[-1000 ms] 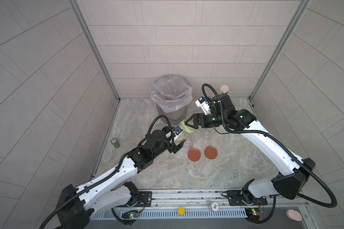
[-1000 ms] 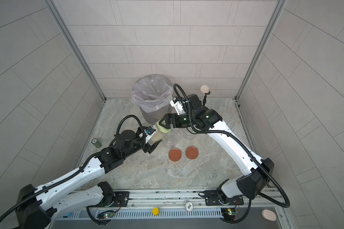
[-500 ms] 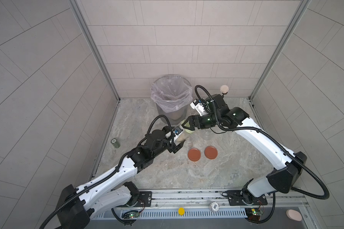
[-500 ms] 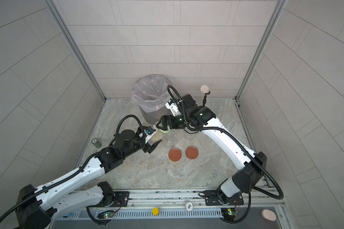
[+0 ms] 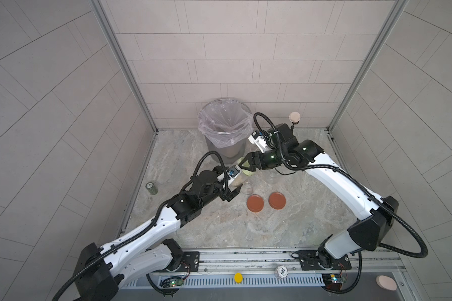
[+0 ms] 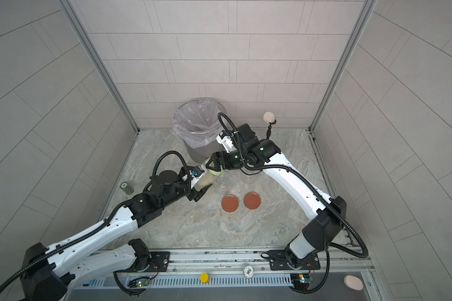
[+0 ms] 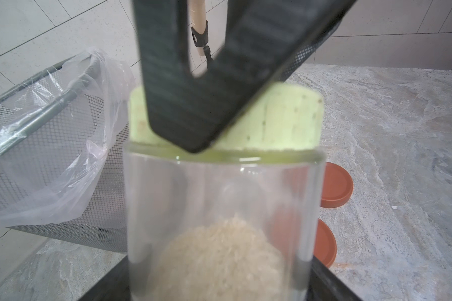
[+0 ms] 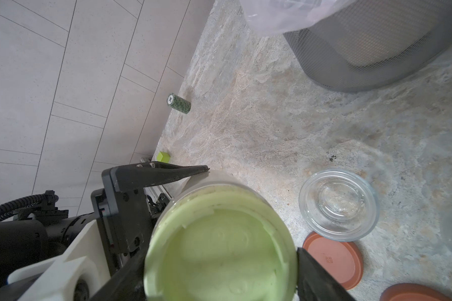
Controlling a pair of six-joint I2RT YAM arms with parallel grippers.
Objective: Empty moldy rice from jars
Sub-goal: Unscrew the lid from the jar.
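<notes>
My left gripper (image 5: 234, 185) is shut on a clear glass jar (image 7: 219, 198), held tilted above the floor with moldy rice (image 7: 219, 260) heaped inside. A pale green lid (image 8: 219, 247) caps this jar, and my right gripper (image 8: 219, 276) is shut on the lid's rim from both sides. In both top views the two grippers meet in front of the bin, at the green lid (image 5: 247, 172) (image 6: 215, 170). Two empty jars (image 5: 248, 189) (image 5: 273, 178) stand open on the floor close by. One empty jar (image 8: 338, 204) shows in the right wrist view.
Two rust-red lids (image 5: 255, 203) (image 5: 277, 200) lie flat on the stone floor. A grey mesh bin (image 5: 223, 130) with a clear liner stands at the back wall. A small dark green can (image 5: 152, 188) stands by the left wall, with a small yellow-green block (image 8: 163, 156) further along it.
My right gripper has moved in towards the left gripper and shut on the green lid. The left arm has kept the jar in place.
</notes>
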